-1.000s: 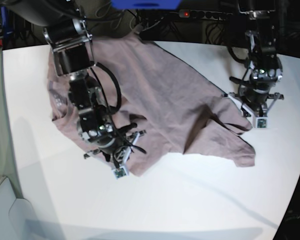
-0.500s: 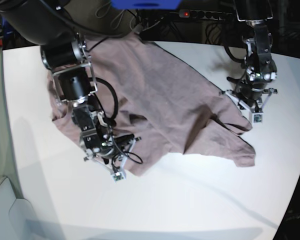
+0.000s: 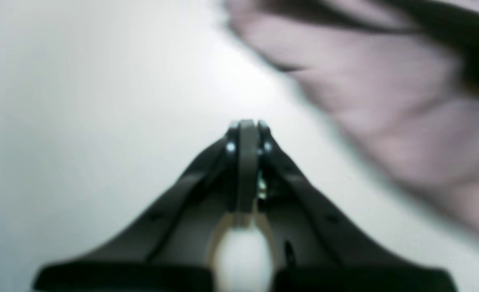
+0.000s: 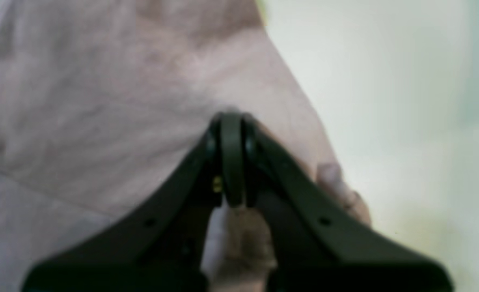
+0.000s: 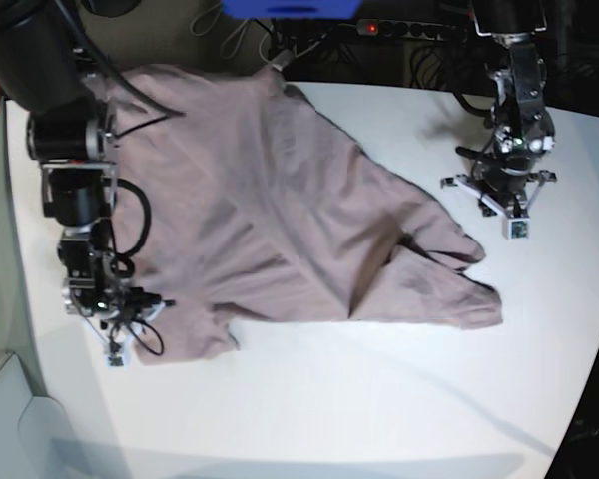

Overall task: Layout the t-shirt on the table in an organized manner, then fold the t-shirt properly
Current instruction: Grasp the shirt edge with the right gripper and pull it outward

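Note:
The mauve-pink t-shirt (image 5: 280, 200) lies spread and creased across the back half of the white table (image 5: 379, 399). At its near left corner, close to the table's left edge, my right gripper (image 5: 115, 351) is shut on the t-shirt. In the right wrist view the gripper's (image 4: 231, 117) jaws are pressed together, with the t-shirt (image 4: 101, 101) under and around them. My left gripper (image 5: 516, 228) hangs over bare table to the right of the shirt. It (image 3: 245, 123) is shut with nothing in it, and the blurred t-shirt (image 3: 406, 101) lies off to its right.
A power strip (image 5: 409, 28) with a red light, cables and a blue object (image 5: 290, 8) sit behind the table's back edge. A pale grey surface (image 5: 10, 419) lies below the table's left front corner.
My right gripper has travelled left toward the table's edge, dragging the shirt's near hem with it, so the shirt lies wider. My left gripper has drawn slightly back from the shirt's right end.

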`<action>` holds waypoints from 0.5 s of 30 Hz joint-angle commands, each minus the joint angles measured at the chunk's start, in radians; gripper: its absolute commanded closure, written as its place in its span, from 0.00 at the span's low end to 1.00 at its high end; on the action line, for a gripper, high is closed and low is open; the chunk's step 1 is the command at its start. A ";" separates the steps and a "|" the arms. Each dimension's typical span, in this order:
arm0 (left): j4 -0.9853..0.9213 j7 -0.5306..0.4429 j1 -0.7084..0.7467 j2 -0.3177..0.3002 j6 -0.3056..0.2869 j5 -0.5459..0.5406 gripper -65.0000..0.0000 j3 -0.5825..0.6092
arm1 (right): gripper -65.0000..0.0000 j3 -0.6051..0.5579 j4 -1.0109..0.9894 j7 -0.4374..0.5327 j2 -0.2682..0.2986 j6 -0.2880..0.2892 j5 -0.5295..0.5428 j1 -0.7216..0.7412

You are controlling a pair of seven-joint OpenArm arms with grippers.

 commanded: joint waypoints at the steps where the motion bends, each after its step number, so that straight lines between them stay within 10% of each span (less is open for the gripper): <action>1: -0.012 0.112 0.041 -0.001 0.003 0.022 1.00 0.000 | 1.00 0.017 0.005 -0.013 0.027 -0.011 -0.012 0.019; 10: 0.044 0.112 0.103 -0.012 0.003 0.016 1.00 0.000 | 1.00 0.124 0.010 0.066 0.109 -0.013 -0.012 0.022; 15: 0.295 0.123 0.140 -0.010 0.003 -0.166 1.00 0.008 | 1.00 0.126 0.011 0.062 0.103 -0.013 -0.012 0.022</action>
